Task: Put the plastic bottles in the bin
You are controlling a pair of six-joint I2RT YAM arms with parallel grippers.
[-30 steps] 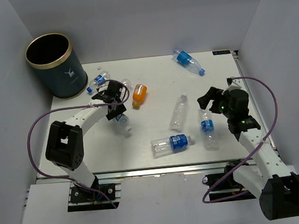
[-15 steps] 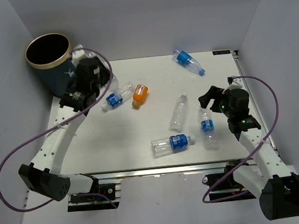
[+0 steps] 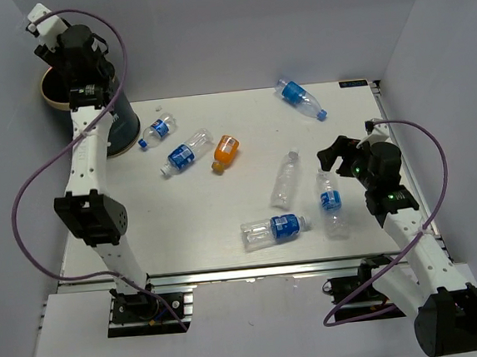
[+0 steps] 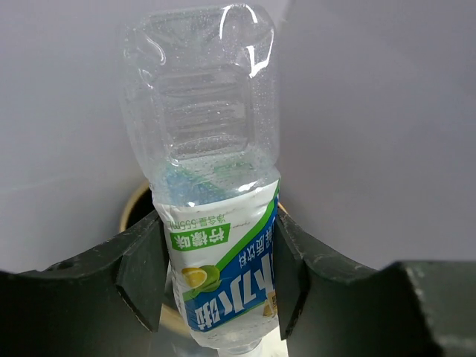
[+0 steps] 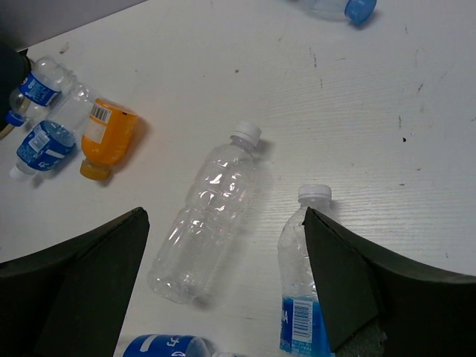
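My left gripper is raised high at the back left, above the dark teal bin. It is shut on the green-labelled bottle, whose clear base points away. The bin's gold-tan rim shows behind my left finger. My right gripper is open and empty above the table, over the unlabelled clear bottle and beside a blue-labelled bottle. The orange-filled bottle lies left of centre.
More blue-labelled bottles lie on the white table: one at the back right, two near the bin, one near the front. Grey walls close in on the left, back and right.
My left arm has lifted the green-labelled bottle off the table and swung it up and back, from left of centre to above the bin. The right arm has barely moved.
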